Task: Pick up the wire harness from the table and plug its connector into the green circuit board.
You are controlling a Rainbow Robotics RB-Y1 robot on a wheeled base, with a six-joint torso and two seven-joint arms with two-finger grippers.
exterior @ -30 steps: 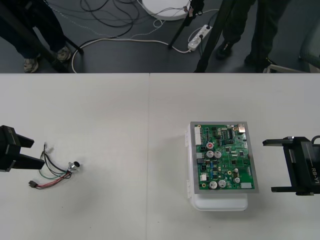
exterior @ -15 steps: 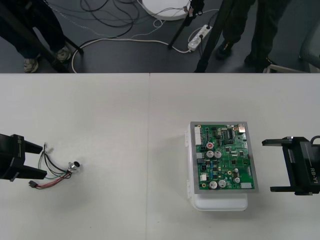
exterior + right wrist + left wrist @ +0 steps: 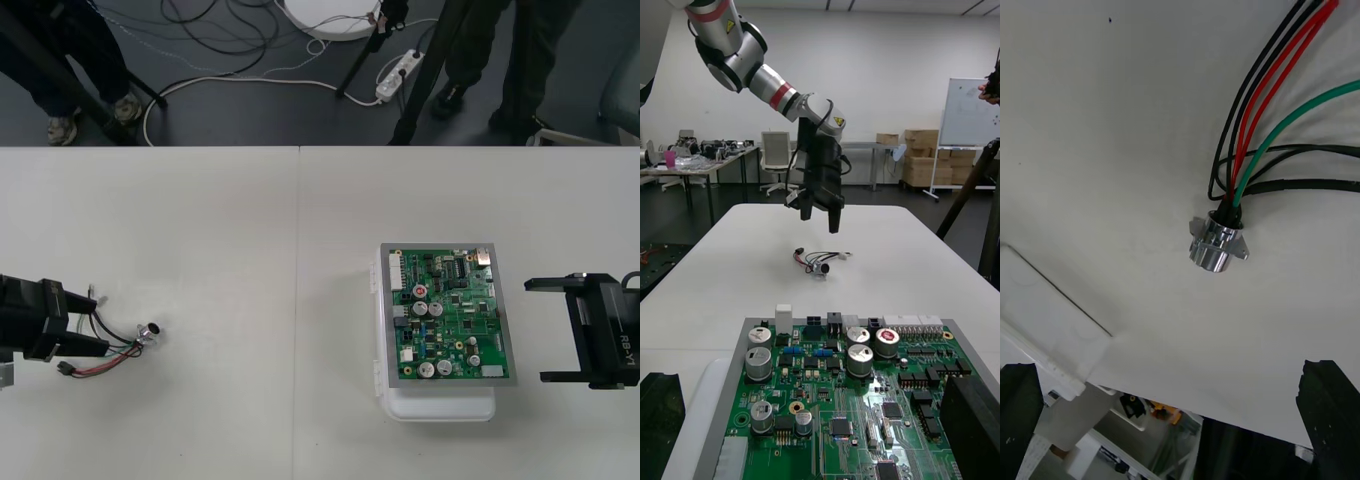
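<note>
wire harness (image 3: 112,345): lies loose on the left part of the surface (image 3: 250,240), well apart from the board and not plugged in.
socket (image 3: 1216,244): metal, flanged, on its side at the harness end nearer the board, with red, black and green wires running out of it.
plug (image 3: 65,369): small and dark, resting on the surface at the other end.
left claw (image 3: 90,322): fingers spread wide, empty, hanging over the wires with a gap above them.
green circuit board (image 3: 450,312): on its white base (image 3: 440,405), in the surface's right half.
right claw (image 3: 535,332): fingers wide apart, empty, just right of the board.
</note>
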